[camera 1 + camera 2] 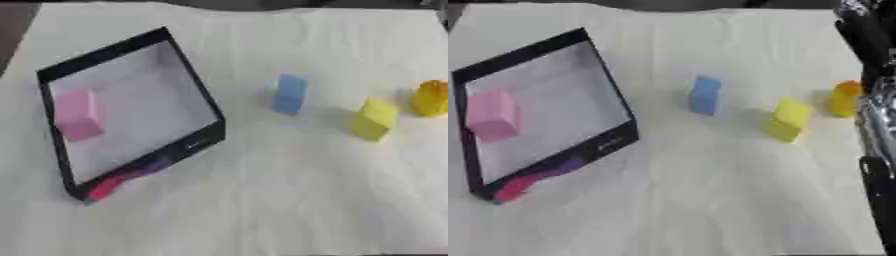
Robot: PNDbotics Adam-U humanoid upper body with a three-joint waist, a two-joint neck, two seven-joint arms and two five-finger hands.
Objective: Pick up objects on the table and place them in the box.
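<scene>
Pink block (pixel 79 115) inside black-rimmed box (pixel 197 85), left. Blue block (pixel 290 94), yellow block (pixel 374 119), orange-yellow piece (pixel 430 98) on white cloth (pixel 289 200). Right arm (pixel 875 125) at right edge; hand state unclear.

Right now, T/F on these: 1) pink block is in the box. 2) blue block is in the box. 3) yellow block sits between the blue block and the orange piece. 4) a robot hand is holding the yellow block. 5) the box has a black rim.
1) True: the pink block lies inside the box.
2) False: the blue block stands on the table to the right of the box.
3) True: the yellow block lies between the blue block and the orange piece.
4) False: nothing touches it; only the right arm shows, at the right eye view's edge.
5) True.
</scene>
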